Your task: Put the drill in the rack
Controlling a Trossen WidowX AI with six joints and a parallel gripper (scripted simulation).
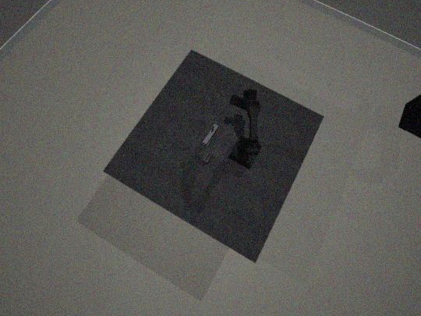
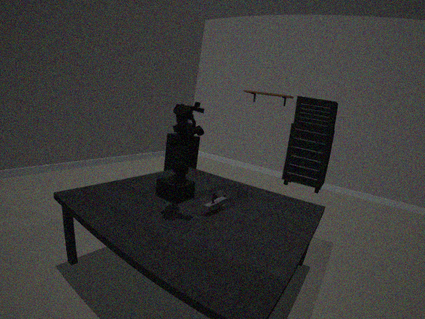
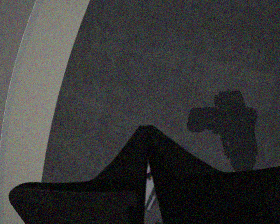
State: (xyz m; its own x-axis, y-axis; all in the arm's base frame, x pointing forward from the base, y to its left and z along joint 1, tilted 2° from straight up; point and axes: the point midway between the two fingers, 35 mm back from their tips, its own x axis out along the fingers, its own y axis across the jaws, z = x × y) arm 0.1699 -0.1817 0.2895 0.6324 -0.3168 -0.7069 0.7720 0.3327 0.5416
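Note:
My gripper is shut and empty, raised high above the table; in the wrist view its fingertips meet. A narrow light-grey piece sits on the dark table, with a small dark part on it. The gripper is well away from it; a sliver of a light thing shows between the lower parts of the fingers. A small dull brownish thing lies near the light piece. The image is too dark and grainy to tell which of these is the drill, the key or the rack.
The arm's dark base stands on the dark table. The arm's shadow falls on the tabletop. A wall shelf and a dark slatted cabinet are far behind.

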